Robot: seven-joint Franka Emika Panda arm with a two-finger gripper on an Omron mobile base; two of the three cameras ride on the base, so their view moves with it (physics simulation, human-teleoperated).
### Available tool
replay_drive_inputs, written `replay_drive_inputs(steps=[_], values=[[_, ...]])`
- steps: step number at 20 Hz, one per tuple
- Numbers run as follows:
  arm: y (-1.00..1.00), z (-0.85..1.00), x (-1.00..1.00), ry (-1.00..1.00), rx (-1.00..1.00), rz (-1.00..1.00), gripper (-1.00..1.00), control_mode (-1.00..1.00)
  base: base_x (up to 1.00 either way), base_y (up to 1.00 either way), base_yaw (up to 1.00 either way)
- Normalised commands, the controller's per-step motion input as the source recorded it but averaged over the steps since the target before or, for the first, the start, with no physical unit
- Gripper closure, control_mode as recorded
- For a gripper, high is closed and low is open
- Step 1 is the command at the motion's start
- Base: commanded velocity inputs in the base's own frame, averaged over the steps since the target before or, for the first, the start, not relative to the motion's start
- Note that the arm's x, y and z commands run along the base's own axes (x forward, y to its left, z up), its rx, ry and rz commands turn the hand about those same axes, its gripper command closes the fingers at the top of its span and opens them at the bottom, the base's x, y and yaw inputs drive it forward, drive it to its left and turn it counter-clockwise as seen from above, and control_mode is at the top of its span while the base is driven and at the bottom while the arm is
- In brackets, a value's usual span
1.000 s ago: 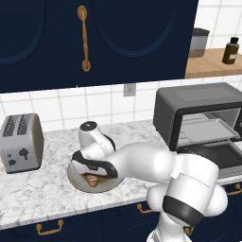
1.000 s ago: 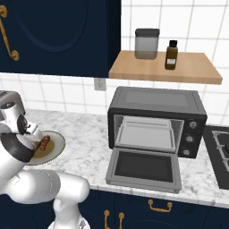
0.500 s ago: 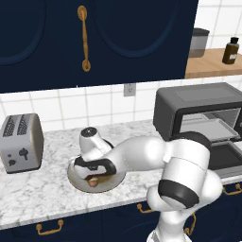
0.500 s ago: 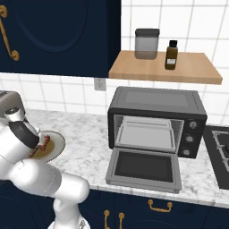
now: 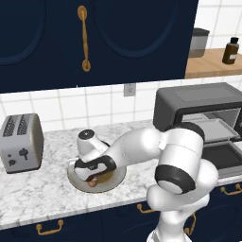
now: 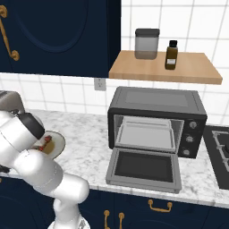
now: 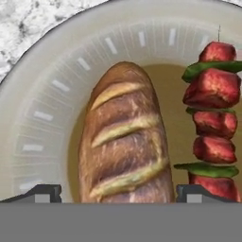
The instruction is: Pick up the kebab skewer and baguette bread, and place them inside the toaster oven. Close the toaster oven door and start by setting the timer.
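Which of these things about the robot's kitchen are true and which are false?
1. The baguette bread and the kebab skewer lie side by side on a round plate. True.
2. The toaster oven door is shut. False: it hangs open, folded down onto the counter.
3. The pincer has its fingertips spread on either side of the bread. True.
4. The bread is already on the rack in the toaster oven. False: it is on the plate.
5. A silver toaster stands on the counter. True.
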Motion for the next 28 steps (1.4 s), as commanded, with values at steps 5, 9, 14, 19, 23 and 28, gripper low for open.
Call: replay_drive_inputs(steps=[5, 9, 14, 19, 23, 28], values=[[0.01, -0.14, 0.00, 0.00, 0.00, 0.00, 1.00, -1.00, 0.00, 0.00, 0.00], [0.00, -0.05, 0.00, 0.00, 0.00, 0.00, 1.00, -1.00, 0.00, 0.00, 0.00], [-0.03, 0.09, -0.01, 0.00, 0.02, 0.00, 1.00, -1.00, 0.00, 0.00, 0.00], [-0.47, 0.59, -0.11, -0.02, 0.10, -0.07, 1.00, -1.00, 0.00, 0.00, 0.00], [-0.92, 0.43, -0.22, 0.00, 0.11, -0.19, 1.00, -1.00, 0.00, 0.00, 0.00], [-1.00, 0.27, -0.20, 0.00, 0.11, -0.26, 1.00, -1.00, 0.00, 0.00, 0.00]])
